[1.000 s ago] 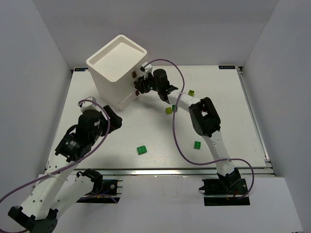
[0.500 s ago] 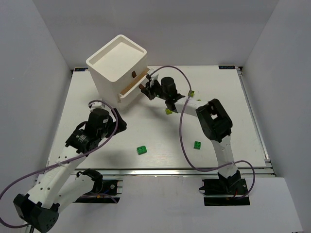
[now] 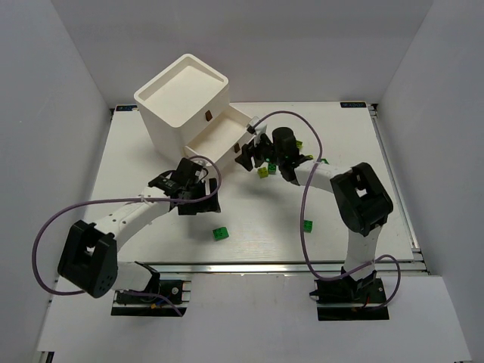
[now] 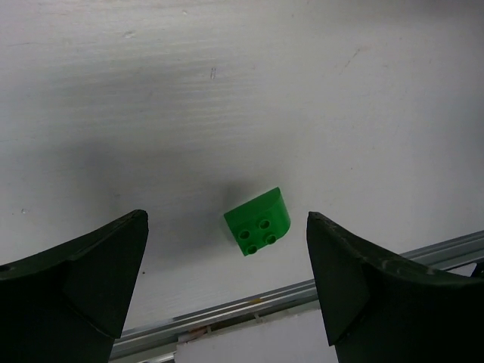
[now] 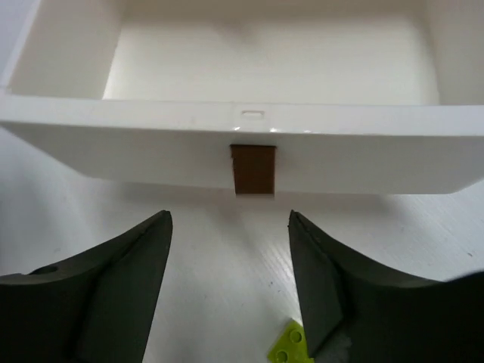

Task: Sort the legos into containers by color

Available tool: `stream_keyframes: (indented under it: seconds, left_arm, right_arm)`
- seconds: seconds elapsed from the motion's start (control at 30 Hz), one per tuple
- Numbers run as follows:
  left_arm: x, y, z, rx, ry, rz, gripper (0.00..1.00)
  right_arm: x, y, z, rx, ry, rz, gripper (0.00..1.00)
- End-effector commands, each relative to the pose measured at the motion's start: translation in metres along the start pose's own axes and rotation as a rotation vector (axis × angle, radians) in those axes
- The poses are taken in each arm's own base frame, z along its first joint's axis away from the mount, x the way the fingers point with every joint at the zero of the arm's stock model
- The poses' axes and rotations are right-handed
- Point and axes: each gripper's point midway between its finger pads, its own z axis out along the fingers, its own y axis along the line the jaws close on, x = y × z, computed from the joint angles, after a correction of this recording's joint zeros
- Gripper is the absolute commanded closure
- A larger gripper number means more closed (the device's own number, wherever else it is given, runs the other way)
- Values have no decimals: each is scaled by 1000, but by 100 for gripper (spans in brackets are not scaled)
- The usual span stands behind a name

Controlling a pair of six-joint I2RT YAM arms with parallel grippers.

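The white drawer unit (image 3: 181,98) stands at the back left with its lowest drawer (image 3: 217,141) pulled out; the inside that shows in the right wrist view holds nothing. My right gripper (image 3: 246,156) is open just in front of the drawer's brown pull tab (image 5: 252,168), not touching it. A yellow-green lego (image 5: 291,348) lies under its right finger. My left gripper (image 3: 206,203) is open above the table. A bright green lego (image 4: 259,221) lies on the table between its fingers, seen also in the top view (image 3: 220,234).
More legos lie right of the drawer: yellow-green ones (image 3: 263,172) (image 3: 299,144) and green ones (image 3: 272,167) (image 3: 307,225). The metal rail (image 4: 302,291) along the table's near edge runs just beyond the green lego. The right arm's cable (image 3: 306,227) loops over the table.
My right gripper pulled the lowest drawer out by its tab, then opened and let go. My left arm swung forward and right, over the green lego near the front edge.
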Motion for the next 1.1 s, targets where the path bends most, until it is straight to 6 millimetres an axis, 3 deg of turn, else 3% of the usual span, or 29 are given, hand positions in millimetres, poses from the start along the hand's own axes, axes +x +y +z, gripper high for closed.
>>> stream_keyframes:
  seconds: [0.0, 0.13, 0.17, 0.2, 0.3, 0.33, 0.47, 0.73, 0.9, 1.0, 1.03, 1.07]
  left_arm:
    - [-6, -21, -10, 83, 6, 83, 5]
    - [12, -30, -2, 126, 64, 189, 6]
    - [20, -31, 0, 140, 81, 211, 7]
    - [22, -37, 1, 166, 69, 262, 7]
    - [26, -44, 3, 201, 46, 345, 8]
    - [28, -46, 4, 211, 43, 392, 8]
    - [40, -59, 12, 247, 73, 547, 8]
    - [49, -53, 40, 131, 140, 720, 9]
    - [53, -43, 53, 18, 162, 767, 25]
    - [54, -45, 54, -12, 159, 770, 48]
    - [54, -45, 53, -30, 150, 776, 63]
    - [54, -42, 52, -44, 156, 771, 66]
  right_arm:
    - [-37, 13, -16, -91, -44, -19, 29]
    - [-36, 14, -40, -120, -31, 4, 24]
    - [-33, 6, -48, -116, -20, -6, 22]
    - [-31, 13, -58, -152, 2, -1, 20]
    - [-19, 2, -81, -182, 56, 4, 18]
    - [-21, 10, -87, -237, 53, 2, 17]
    - [-22, 4, -110, -264, 39, 16, 13]
    - [-42, -40, -146, -124, -26, 26, 12]
    - [-45, -52, -159, -85, -38, 25, 12]
    - [-44, -58, -166, -64, -34, 24, 12]
    - [-44, -63, -169, -48, -33, 20, 12]
    - [-43, -63, -171, -43, -31, 20, 12]
